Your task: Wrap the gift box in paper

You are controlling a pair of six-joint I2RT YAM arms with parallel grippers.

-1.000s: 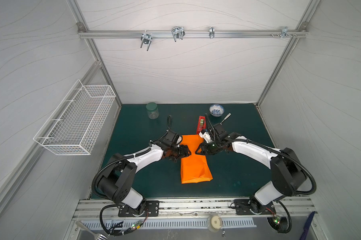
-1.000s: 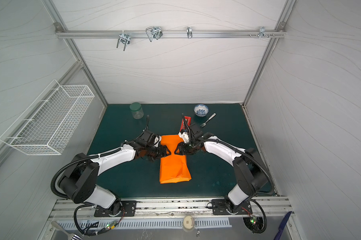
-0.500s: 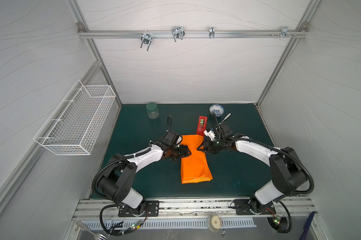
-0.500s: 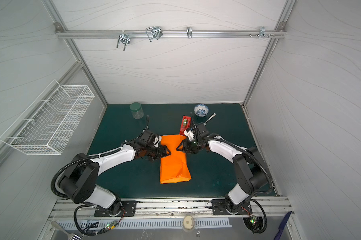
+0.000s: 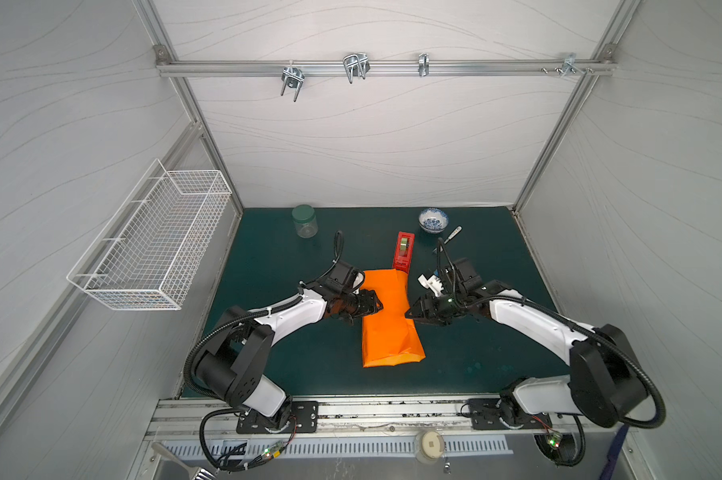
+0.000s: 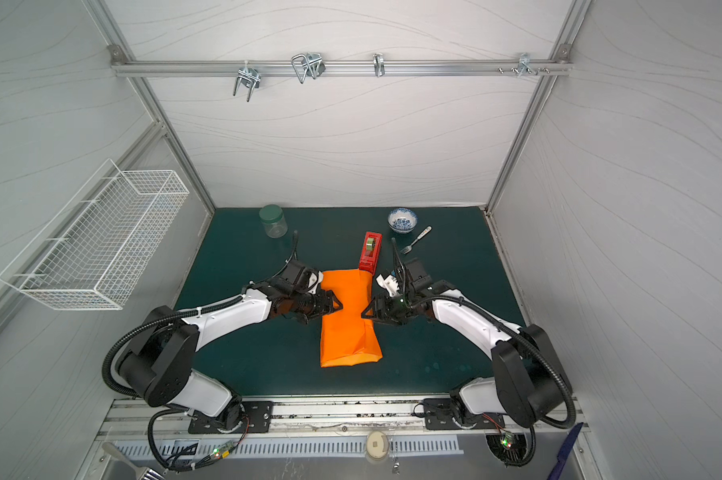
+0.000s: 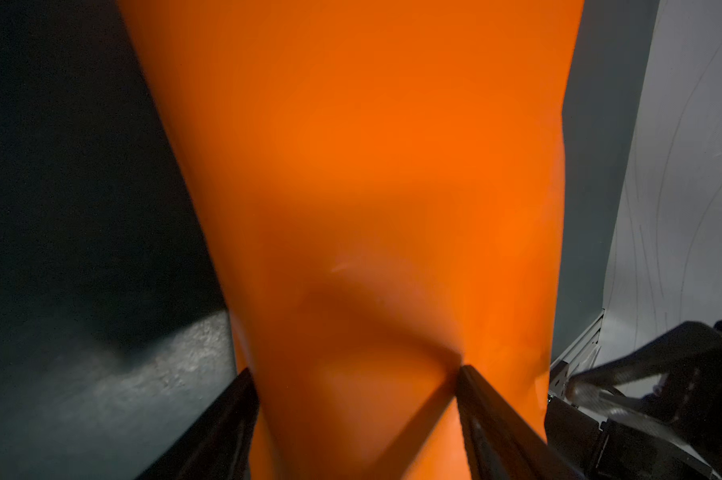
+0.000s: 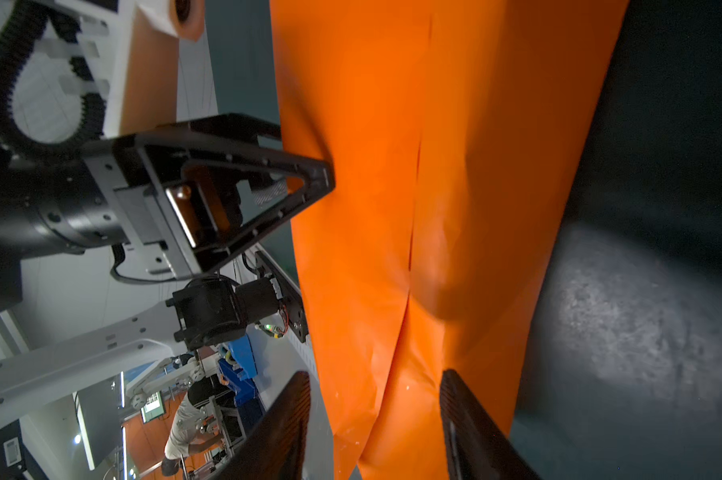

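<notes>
— First entry, the wrapping?
— One large, bright orange sheet of thin paper (image 5: pixel 386 320), folded into a long closed bundle, flat on the dark green mat (image 5: pixel 288 257), mid-table. The gift box is hidden from sight.
— Tools?
— At the bundle's 9 o'clock, the left gripper (image 5: pixel 377 305). At 3 o'clock, the right gripper (image 5: pixel 410 312). Each has its jaws parted astride the paper's edge, and one left fingertip (image 7: pixel 475 386) dents it. Clamped or merely straddling: cannot tell.
— Neighbours?
— A narrow red plastic tape dispenser (image 5: pixel 403 253), at 1 o'clock, just beside the far corner.
</notes>
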